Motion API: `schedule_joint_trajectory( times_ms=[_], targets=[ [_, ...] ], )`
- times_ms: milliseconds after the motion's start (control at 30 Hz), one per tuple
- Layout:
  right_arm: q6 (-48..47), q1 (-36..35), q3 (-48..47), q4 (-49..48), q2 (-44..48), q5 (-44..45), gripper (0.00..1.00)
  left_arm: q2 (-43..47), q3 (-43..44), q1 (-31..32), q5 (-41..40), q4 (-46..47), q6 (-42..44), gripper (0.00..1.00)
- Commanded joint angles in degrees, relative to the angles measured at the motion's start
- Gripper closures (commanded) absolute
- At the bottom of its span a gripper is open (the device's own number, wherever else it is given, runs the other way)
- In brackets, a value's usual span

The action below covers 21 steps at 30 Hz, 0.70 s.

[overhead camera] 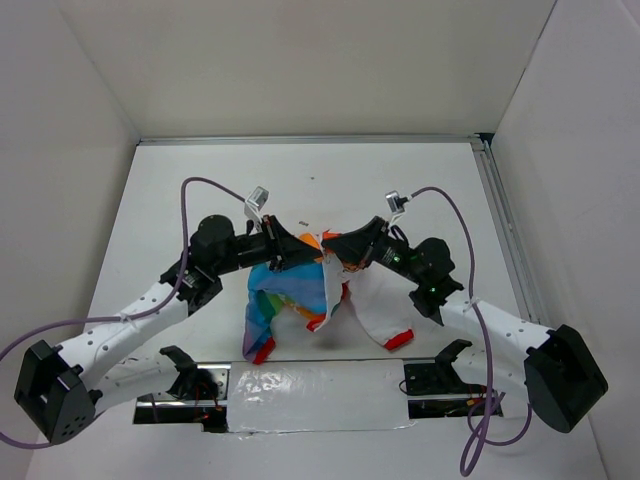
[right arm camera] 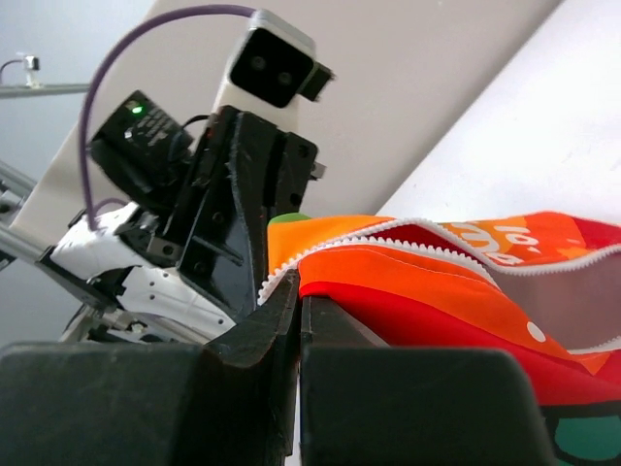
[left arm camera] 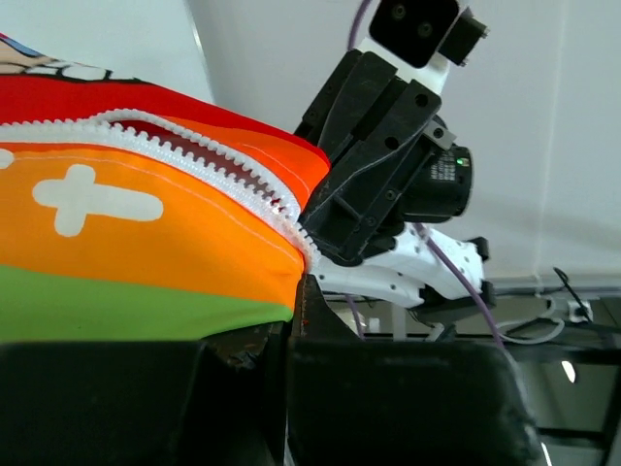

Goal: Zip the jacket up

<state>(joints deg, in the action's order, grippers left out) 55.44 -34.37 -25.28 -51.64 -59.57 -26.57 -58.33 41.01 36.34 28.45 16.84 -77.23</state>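
One jacket (overhead camera: pixel 300 300), held up over the middle of one white table (overhead camera: pixel 400 180), draped down between two arms. Two grippers, tips near each other at the jacket's top. Jaws of left gripper (overhead camera: pixel 288 248) pressed together, pinching orange and green fabric just beside the zipper. Jaws of right gripper (overhead camera: pixel 332 244) pressed together, pinching the opposite zipper edge. Two rows of white zipper teeth (left arm camera: pixel 184 146), parted, red fabric showing between. Two red cuffs (overhead camera: pixel 265 350) hanging low, one at each side. One white plus sign (left arm camera: pixel 92 197) on the orange stripe. Two purple cables (overhead camera: pixel 215 185), one per arm.
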Motion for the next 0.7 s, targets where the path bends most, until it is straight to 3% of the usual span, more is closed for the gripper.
schedule_joint_trajectory(
  times_ms=[0, 200, 433, 667],
  targets=[
    [1.3, 0.4, -4.6, 2.8, 0.4, 4.2, 1.00, -0.9, 3.5, 3.0, -1.6, -7.4, 5.2, 1.00],
    [4.2, 2.5, -6.3, 8.6, 2.1, 3.6, 1.00, -0.5, 2.9, 6.5, -13.5, -18.3, 5.8, 1.00],
    [3.9, 6.2, -7.5, 17.1, 5.0, 3.7, 1.00, -2.8, 4.0, 7.4, -12.2, -21.0, 11.1, 1.00],
    [7.0, 9.7, -6.0, 17.3, 5.6, 1.3, 1.00, -5.4, 6.4, 9.1, -11.6, -23.8, 15.0, 1.00]
  ],
)
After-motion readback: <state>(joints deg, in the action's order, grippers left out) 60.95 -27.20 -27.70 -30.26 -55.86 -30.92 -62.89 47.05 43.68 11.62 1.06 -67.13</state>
